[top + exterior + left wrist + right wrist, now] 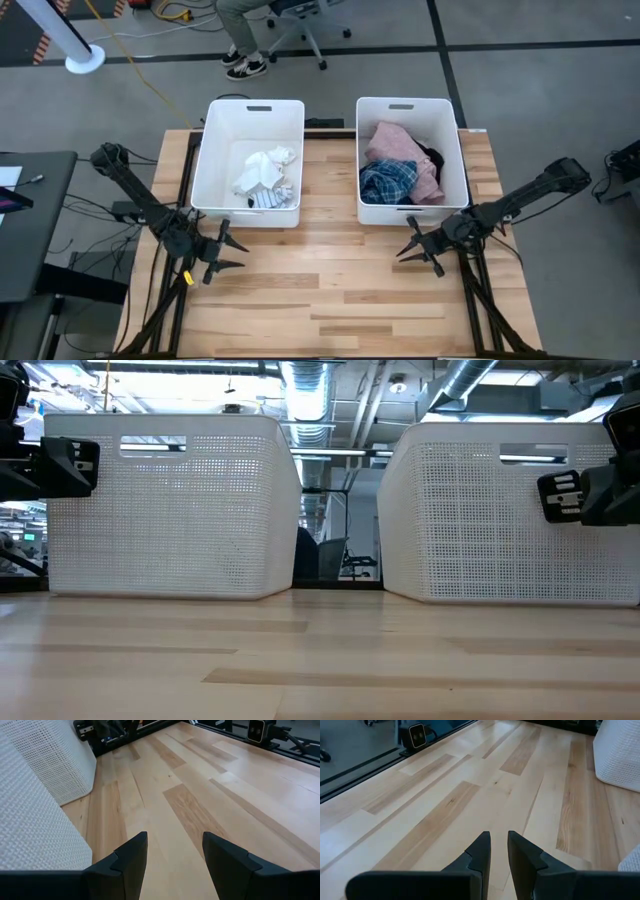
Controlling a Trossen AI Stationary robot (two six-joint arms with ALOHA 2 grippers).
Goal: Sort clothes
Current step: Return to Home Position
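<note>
Hovering over the pale plank table (330,300) on grey flooring (540,90), the left gripper (175,837) stands released and the right gripper (498,836) seems barely parted.

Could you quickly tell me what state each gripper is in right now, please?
Left gripper: open, holding nothing.
Right gripper: only slightly open, holding nothing.

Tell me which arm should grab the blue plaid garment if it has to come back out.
Right, probably. The blue plaid fabric garment lies in the right-hand white plastic tub, and the right claw hovers just in front of it; the left claw sits before the other tub.
</note>
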